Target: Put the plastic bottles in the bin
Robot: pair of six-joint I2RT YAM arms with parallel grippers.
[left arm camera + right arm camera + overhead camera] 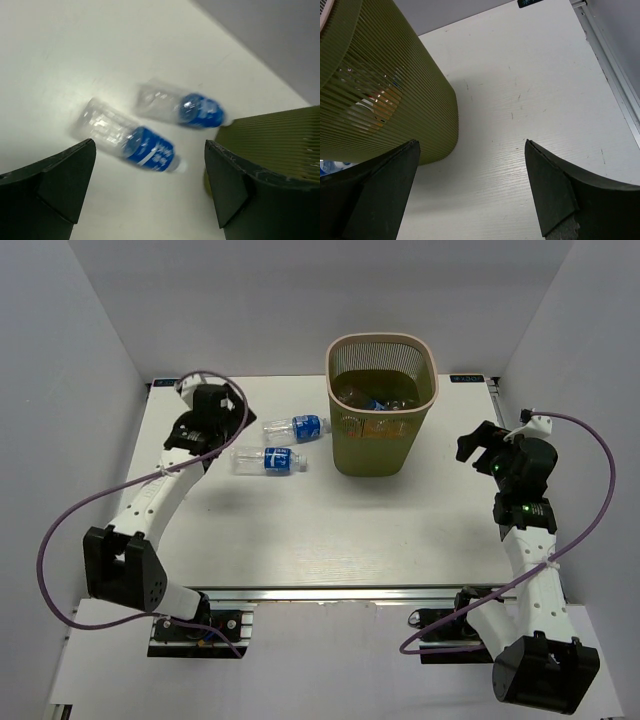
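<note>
**Item 1, left hand** (150, 144). Fingers apart, nothing held. It hovers at 9 o'clock of the surface (330, 530), just left of the 2 loose bottles. The wrist view is blurred.

**Item 2, nearer bottle** (266, 460). Clear with a blue label, lying flat on its side. Its long axis runs 9 to 3 o'clock in the top view, with the cap at the 3 o'clock end, toward the bin.

**Item 3, farther bottle** (297, 427). Same type, also lying flat, just beyond item 2 and apart from it. Its axis runs roughly 9 to 3 o'clock, and the cap end lies close beside the bin wall.

**Item 4, bin** (383, 455). Upright at 12 o'clock of the surface. Orange and blue shapes show inside it, so most of the bottles are judged to be already in.

**Item 5, right hand** (471, 143). Fingers apart and empty, at 3 o'clock, near the bin's right wall.

**Handling note (judgement).** The step in hand is the left hand's reach for a bottle.
- In the wrist view both bottles lie diagonally between the fingers, so turn the wrist until the fingers close square across the short axis.
- Grip at the labelled mid-body.
- Come down gently, because a light round bottle may roll.
- Clear the bin rim before releasing.
</note>
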